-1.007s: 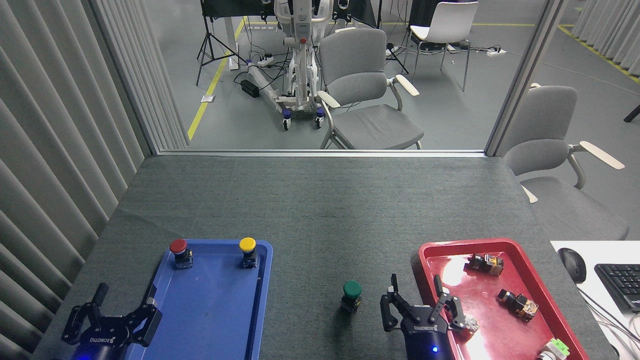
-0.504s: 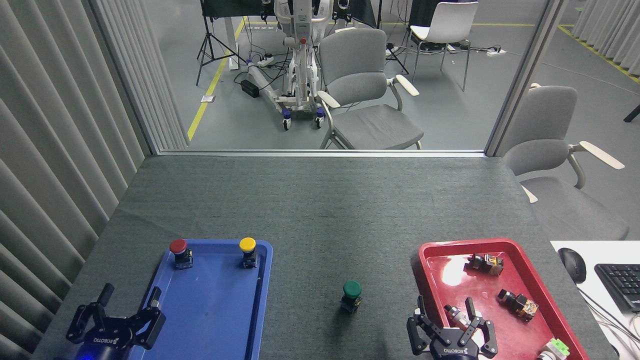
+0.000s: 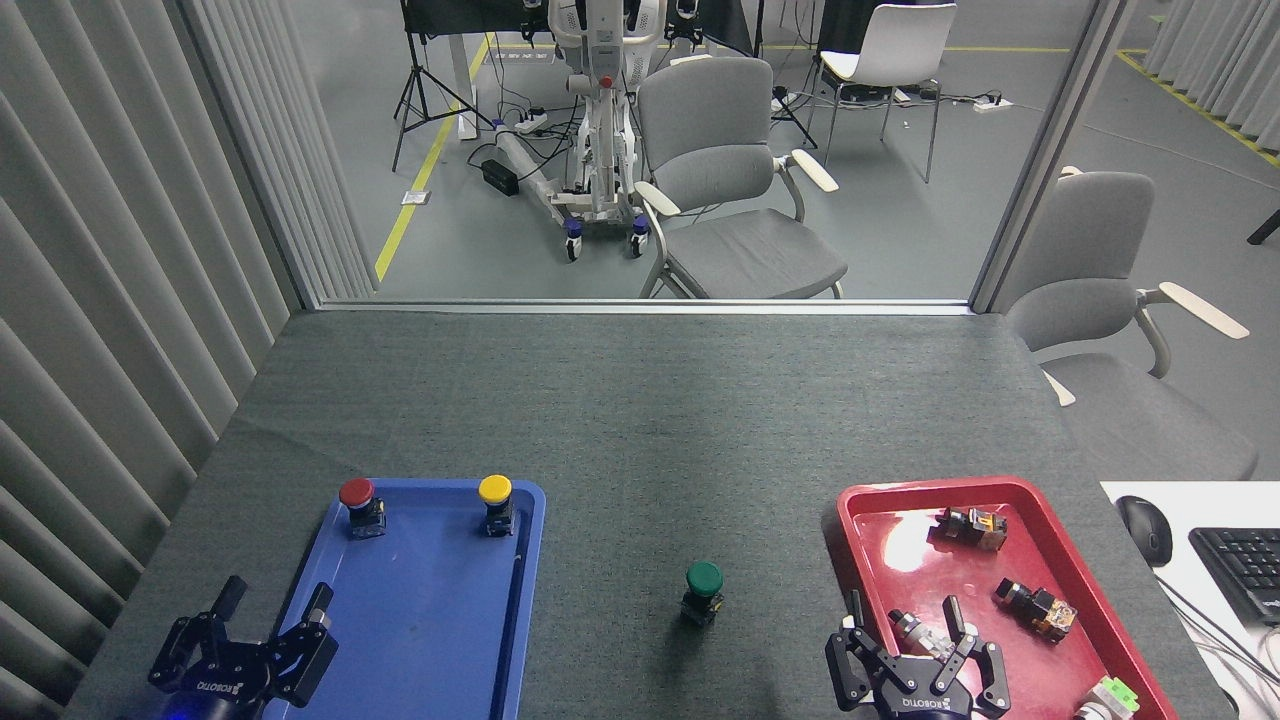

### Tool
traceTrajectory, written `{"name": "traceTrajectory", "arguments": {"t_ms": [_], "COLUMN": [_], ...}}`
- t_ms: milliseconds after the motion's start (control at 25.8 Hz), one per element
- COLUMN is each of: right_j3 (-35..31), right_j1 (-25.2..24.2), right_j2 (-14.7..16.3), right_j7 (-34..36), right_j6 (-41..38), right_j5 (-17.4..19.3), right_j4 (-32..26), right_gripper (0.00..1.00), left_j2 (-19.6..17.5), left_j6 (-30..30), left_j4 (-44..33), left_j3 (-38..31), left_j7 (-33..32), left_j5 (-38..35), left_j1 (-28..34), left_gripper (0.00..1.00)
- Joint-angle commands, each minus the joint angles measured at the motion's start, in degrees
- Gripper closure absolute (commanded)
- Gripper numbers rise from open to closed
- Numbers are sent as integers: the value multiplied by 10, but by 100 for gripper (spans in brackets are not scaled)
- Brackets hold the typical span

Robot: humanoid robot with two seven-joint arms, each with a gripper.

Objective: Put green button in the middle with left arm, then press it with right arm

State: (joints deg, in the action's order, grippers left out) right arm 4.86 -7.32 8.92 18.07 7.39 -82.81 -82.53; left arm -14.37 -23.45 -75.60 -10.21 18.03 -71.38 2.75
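Now, left to right.
Left gripper (image 3: pixel 272 618): fingers spread, empty, low at the near-left corner of the blue plastic tray (image 3: pixel 430 640).
Buttons in that tray: two, a red-capped push button (image 3: pixel 358 505) and a yellow-capped one (image 3: pixel 495 502).
Dark-green mushroom-cap button (image 3: pixel 703 592): one, upright on the dark grey felt tabletop (image 3: pixel 640 400), between the trays.
Right gripper (image 3: pixel 905 625): fingers spread, empty, over the red plastic tray (image 3: pixel 850 520).
Pressing step: likely best straight down on the cap's centre, so the base stays put.
Loose parts in that tray: about four.
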Motion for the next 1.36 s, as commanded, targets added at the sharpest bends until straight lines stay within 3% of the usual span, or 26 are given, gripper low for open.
{"name": "traceTrajectory", "arguments": {"t_ms": [0, 232, 968, 1317], "right_j3": [0, 1, 1, 0], "right_j1": [-4, -8, -13, -24], "right_j2": [0, 0, 10, 8], "right_j7": [-3, -22, -21, -20], "right_j6": [2, 3, 3, -38], "right_j5": [1, 1, 0, 0], "right_j4": [-2, -11, -22, -32], "right_gripper": [1, 1, 1, 1], "left_j2": [7, 21, 9, 8], "left_j6": [3, 48, 50, 46], "left_j4": [-2, -13, -28, -41], "left_j3": [-1, -15, -33, -33], "left_j7": [2, 3, 2, 1], "left_j5": [4, -1, -1, 0], "left_j1": [0, 2, 7, 9], "left_gripper": [1, 1, 1, 1]}}
